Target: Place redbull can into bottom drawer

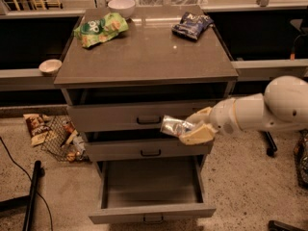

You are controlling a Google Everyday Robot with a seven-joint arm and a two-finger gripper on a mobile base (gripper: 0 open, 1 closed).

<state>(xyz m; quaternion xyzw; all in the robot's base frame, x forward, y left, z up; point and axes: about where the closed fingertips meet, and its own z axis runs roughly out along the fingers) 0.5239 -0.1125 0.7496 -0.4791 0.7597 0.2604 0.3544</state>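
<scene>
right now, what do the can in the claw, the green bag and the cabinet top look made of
Redbull can, held by the claw in front of the upper drawers: metal, likely aluminium, from its bright silvery glints. Green bag: thin crinkled plastic film, glossy. Cabinet top: smooth grey-brown slab with soft reflections, maybe laminate or stone.

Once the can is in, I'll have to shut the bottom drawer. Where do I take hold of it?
Take the small bar handle centred on the bottom drawer front, approaching from the front, fingers above and below it since the bar lies horizontal. The gripper, holding the redbull can, hangs above the open drawer, level with the middle drawer.
</scene>
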